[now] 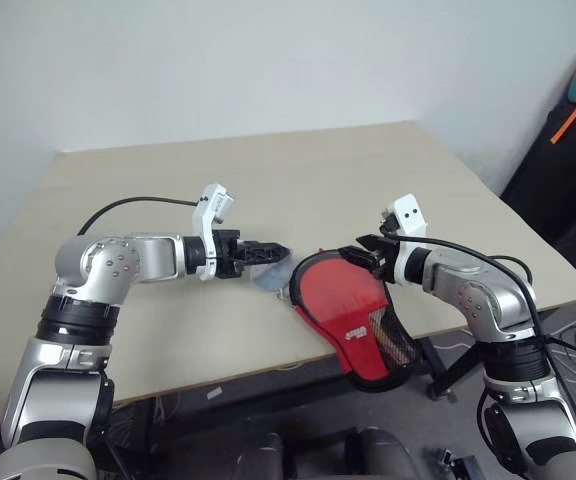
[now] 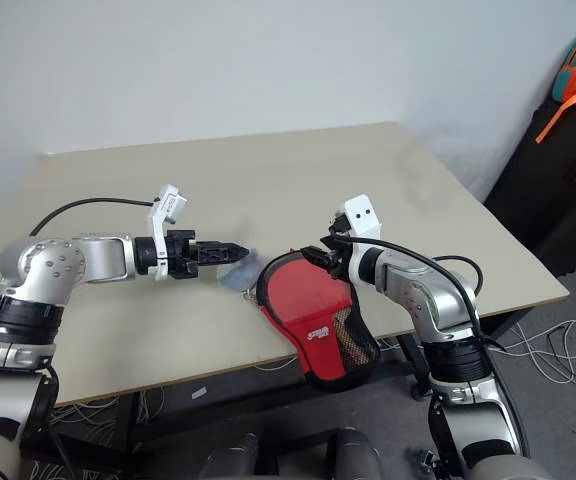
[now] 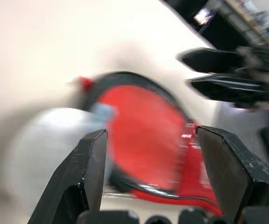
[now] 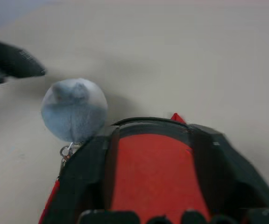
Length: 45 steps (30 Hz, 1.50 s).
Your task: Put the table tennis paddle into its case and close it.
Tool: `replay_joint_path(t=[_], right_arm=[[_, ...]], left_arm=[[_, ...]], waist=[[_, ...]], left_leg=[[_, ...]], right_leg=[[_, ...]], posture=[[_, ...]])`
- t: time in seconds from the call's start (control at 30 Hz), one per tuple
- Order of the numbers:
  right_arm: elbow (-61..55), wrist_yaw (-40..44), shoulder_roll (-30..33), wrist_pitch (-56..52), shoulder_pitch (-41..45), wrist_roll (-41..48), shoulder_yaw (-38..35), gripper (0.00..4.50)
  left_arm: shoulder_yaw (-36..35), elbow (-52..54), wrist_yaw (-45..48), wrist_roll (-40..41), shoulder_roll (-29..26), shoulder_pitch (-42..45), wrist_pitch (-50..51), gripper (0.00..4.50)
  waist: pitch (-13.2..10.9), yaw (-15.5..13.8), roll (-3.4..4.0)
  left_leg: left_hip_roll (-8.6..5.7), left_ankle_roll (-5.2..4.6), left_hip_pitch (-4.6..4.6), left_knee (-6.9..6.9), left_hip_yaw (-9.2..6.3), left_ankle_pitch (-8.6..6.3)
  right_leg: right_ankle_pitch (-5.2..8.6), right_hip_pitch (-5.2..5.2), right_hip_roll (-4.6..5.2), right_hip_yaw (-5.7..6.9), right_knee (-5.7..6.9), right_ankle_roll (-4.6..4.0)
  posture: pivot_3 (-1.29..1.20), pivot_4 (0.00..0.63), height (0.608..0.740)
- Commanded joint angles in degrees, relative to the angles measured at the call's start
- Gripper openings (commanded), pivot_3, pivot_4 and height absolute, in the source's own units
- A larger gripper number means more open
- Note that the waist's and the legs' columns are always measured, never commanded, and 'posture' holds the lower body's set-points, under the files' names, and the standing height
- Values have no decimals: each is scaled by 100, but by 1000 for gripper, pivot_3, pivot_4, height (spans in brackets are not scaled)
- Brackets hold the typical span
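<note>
Case [image 1: 353, 320], red side up with its mesh panel and white logo toward the near end, lies at the front edge of the surface [image 1: 268, 180], its narrow end hanging past the rim. Right fingers [image 1: 370, 250] are at the case's far round rim, one on each side of its black zipper edge, closing on it. Left fingers [image 1: 268, 253] stand spread and empty, apart from the case's left rim. A whitish-grey fluffy ball [image 4: 74, 109] lies just beside them, hooked to the case's zipper.
</note>
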State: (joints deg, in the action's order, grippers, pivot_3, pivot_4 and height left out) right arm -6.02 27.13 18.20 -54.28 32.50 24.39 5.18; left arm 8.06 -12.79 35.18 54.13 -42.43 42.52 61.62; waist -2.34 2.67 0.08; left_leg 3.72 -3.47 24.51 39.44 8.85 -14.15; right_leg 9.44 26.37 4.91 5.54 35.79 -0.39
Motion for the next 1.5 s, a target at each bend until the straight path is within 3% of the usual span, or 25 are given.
replay_joint_path(t=[0.03, 0.27, 0.37, 0.43, 0.47, 0.73, 1.1, 1.17, 1.27, 1.33, 1.5], right_arm=[[177, -120, -155, -29, 146, -106, 66, 2157], [412, -163, -439, 141, 85, -350, 362, 2157], [474, -209, -517, 166, 66, -433, 419, 2111], [491, -222, -534, 159, 40, -484, 432, 2111], [495, -223, -538, 143, 27, -495, 428, 2111], [392, -19, -402, -120, -181, -538, 705, 2111], [705, -33, -199, -52, -305, -1122, 1297, 2111], [682, 4, -214, -52, -308, -1128, 1277, 1752], [694, 26, -248, -60, -310, -1148, 1218, 863], [745, 23, -274, -81, -304, -1148, 1171, 130], [780, 58, -282, -122, -314, -1167, 1162, 0]], left_arm=[[99, -344, 621, -680, 2, 411, -293, 3183], [602, -1126, 1290, -2144, 330, 569, -1165, 3183], [845, -1303, 1511, -2743, 453, 497, -1629, 3766], [840, -1430, 1586, -2935, 560, 483, -1719, 4417], [865, -1458, 1666, -3028, 585, 469, -1735, 4465], [1027, -1513, 2132, -3643, 741, 343, -1751, 4465], [659, -2014, 2132, -3897, 1140, 606, -1698, 4465], [585, -2085, 2140, -3877, 1182, 658, -1672, 4500], [511, -2268, 2048, -3944, 1233, 747, -1689, 3872], [504, -2332, 2056, -3990, 1244, 776, -1701, 3187], [394, -2729, 1991, -4097, 1361, 1032, -1760, 1578]], waist=[[0, 1, 0], [0, -2, -1], [0, -1, -2], [0, -2, -2], [0, -1, -3], [0, -3, -3], [15, -5, -25], [16, -5, -27], [16, -2, -27], [16, 0, -27], [24, -2, -40]], left_leg=[[1, 0, 0, 0, 1, 0], [1, 0, 2, 0, 1, 0], [0, -1, 4, 1, 3, 0], [1, -1, 4, 1, 2, 0], [1, -1, 4, 1, 1, 0], [2, -4, 4, 4, -3, 0], [4, -7, 0, 16, -16, 0], [4, -7, 0, 18, -20, 0], [4, -7, 1, 18, -26, -1], [5, -8, 0, 18, -26, -1], [5, -8, -1, 19, -24, 0]], right_leg=[[0, 1, 0, -1, 0, 0], [0, 3, 2, 0, 1, 0], [0, 4, 2, -2, 1, 0], [0, 5, 2, -2, 2, 0], [0, 4, 2, -1, 2, 0], [0, 3, 3, -1, 2, 0], [0, -6, 2, 3, 6, 0], [0, -6, 2, 3, 7, 0], [0, -4, 2, 3, 8, 0], [0, -5, 1, 2, 8, 0], [0, -7, 1, 3, 10, 0]], posture=[[0, 0, 724], [0, 0, 724], [0, 0, 724], [0, 0, 724], [0, 0, 724], [0, 0, 724], [0, 0, 724], [0, 0, 724], [0, 0, 724], [0, 0, 724], [0, 0, 724]])
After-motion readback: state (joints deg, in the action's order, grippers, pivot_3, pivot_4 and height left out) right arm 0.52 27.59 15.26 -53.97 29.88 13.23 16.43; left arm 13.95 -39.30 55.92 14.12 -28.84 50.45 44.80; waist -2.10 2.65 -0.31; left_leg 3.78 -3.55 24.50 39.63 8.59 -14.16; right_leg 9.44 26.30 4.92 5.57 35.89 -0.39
